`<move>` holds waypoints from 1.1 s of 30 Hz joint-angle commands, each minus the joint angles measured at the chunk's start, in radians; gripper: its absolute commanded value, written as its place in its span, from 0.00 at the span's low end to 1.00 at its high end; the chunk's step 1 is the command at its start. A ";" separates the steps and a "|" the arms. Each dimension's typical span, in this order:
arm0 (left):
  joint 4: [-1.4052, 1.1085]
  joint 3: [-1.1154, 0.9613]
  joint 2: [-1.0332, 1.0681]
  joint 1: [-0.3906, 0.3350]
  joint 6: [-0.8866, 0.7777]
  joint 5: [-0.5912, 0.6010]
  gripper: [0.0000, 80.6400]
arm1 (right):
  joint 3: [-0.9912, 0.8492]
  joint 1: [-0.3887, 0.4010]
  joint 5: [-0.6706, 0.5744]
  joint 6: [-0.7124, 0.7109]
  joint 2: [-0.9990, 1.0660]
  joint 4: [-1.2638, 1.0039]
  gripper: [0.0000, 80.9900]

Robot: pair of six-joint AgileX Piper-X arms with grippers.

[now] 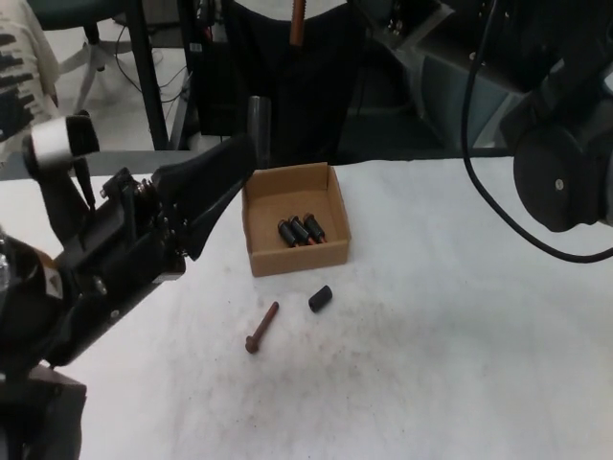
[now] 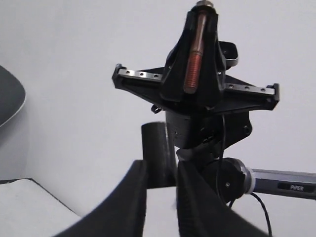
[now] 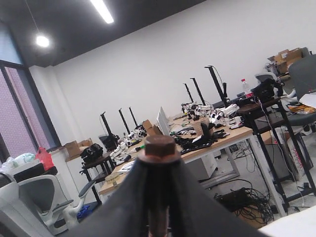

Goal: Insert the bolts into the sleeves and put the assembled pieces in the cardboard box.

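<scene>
My left gripper is raised above the bench behind the cardboard box, shut on an upright black sleeve. In the left wrist view the sleeve sits between my fingers, and the right gripper faces it from above, shut on a copper bolt with its threaded end toward the sleeve. That bolt shows at the top of the high view. The right wrist view has its hex head clamped in my right gripper. Three assembled pieces lie in the box.
A loose bolt and a loose black sleeve lie on the white bench in front of the box. The right arm's base stands at the far right, with a black cable hanging across.
</scene>
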 commanded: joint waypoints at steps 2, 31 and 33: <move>-0.049 -0.035 -0.003 -0.004 0.091 0.119 0.00 | -0.005 -0.001 -0.001 0.008 -0.005 -0.013 0.01; 1.013 -0.054 -0.003 0.120 0.677 0.133 0.00 | -0.005 -0.020 -0.088 0.056 -0.005 -0.013 0.01; 1.100 -0.084 -0.003 0.120 0.706 0.130 0.00 | -0.005 -0.034 -0.101 0.065 -0.005 -0.013 0.01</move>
